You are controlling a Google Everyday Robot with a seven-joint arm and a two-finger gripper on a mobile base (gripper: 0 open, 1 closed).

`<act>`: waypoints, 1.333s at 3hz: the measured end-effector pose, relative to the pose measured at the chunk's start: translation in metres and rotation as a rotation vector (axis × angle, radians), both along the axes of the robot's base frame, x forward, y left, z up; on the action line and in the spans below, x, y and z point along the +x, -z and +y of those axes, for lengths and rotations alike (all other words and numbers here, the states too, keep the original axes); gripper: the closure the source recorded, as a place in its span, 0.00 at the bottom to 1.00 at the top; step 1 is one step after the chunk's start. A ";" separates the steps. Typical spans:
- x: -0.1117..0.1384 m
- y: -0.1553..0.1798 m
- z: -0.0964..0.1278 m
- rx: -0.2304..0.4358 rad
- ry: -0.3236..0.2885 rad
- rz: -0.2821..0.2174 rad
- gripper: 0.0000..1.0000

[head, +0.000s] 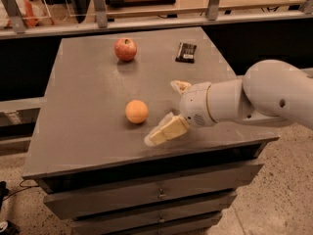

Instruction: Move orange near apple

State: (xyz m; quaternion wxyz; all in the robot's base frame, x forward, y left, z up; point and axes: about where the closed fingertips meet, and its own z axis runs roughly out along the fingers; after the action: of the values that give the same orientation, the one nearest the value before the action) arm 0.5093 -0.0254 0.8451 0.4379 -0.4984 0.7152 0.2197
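Note:
The orange (136, 111) sits on the grey tabletop (83, 97), a little in front of its middle. The red apple (125, 49) stands at the back of the table, well apart from the orange. My gripper (164, 111) is just right of the orange, low over the table and open. One cream finger (166, 130) reaches forward and left below the orange, the other (180, 86) shows behind the wrist. It holds nothing and does not touch the orange.
A small black packet (186, 52) lies at the back right of the table. My white arm (259, 99) comes in from the right over the table's right edge. Drawers (146, 195) are below the front edge. A railing and shelf (146, 13) stand behind the table.

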 end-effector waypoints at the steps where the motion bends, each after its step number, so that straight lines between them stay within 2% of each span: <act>1: 0.006 -0.003 0.008 0.021 -0.024 -0.004 0.00; 4: 0.015 -0.002 0.033 0.064 -0.087 0.006 0.00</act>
State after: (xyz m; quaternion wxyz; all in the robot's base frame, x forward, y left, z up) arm 0.5242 0.0073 0.8471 0.4416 -0.5140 0.6868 0.2628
